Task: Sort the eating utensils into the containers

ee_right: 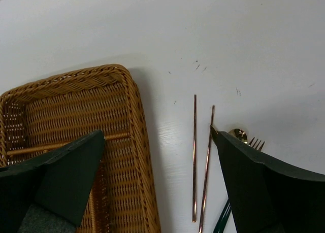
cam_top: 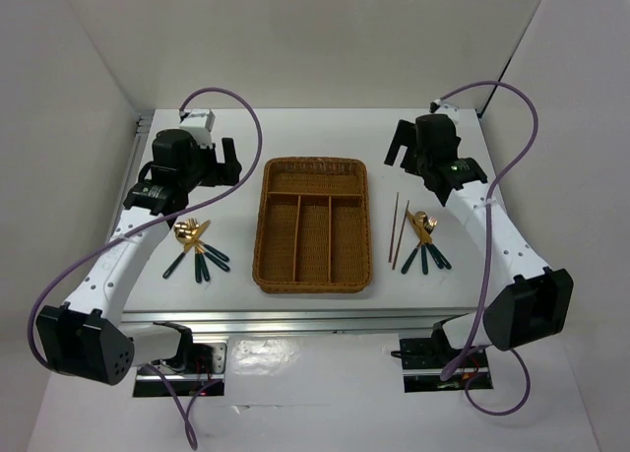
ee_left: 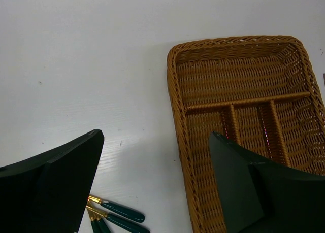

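The brown wicker tray [cam_top: 264,226] lies mid-table with nothing in its slots; it also shows in the left wrist view [ee_left: 177,96] and the right wrist view [ee_right: 137,121]. A pile of gold-headed, teal-handled utensils [cam_top: 197,247] lies left of it, with handles showing in the left wrist view [ee_left: 119,212]. A second pile [cam_top: 426,240] lies to the right, beside two reddish-brown chopsticks [cam_top: 398,227], which also show in the right wrist view [ee_right: 194,157]. My left gripper [cam_top: 228,162] is open and empty, raised behind the left pile. My right gripper [cam_top: 399,145] is open and empty, raised behind the chopsticks.
White walls enclose the table at the back and sides. A metal rail [cam_top: 295,319] runs along the front edge. Purple cables [cam_top: 258,127] loop above both arms.
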`<state>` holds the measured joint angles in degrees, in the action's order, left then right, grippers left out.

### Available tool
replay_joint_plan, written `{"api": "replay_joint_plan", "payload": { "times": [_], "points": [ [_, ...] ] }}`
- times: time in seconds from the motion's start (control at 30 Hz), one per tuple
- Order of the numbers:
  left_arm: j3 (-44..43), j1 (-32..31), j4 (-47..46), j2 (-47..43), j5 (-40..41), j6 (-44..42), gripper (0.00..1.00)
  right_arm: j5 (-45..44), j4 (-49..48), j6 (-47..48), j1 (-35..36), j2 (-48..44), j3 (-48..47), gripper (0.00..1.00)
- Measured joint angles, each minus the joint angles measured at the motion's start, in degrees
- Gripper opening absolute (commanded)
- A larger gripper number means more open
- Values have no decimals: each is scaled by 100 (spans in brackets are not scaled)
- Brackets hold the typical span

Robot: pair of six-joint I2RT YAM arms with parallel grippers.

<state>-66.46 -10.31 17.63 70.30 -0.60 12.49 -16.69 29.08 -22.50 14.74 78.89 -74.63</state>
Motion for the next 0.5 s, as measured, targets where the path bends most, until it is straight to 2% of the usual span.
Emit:
{"api": "replay_joint_plan", "payload": {
  "times": [0.27,0.5],
  "points": [
    [0,0,11,-2,42,142,100,-310,632,-358,0,-63,127,100],
    [-282,0,299,192,337,588,100,-122,603,-369,0,-66,393,100]
  ]
}}
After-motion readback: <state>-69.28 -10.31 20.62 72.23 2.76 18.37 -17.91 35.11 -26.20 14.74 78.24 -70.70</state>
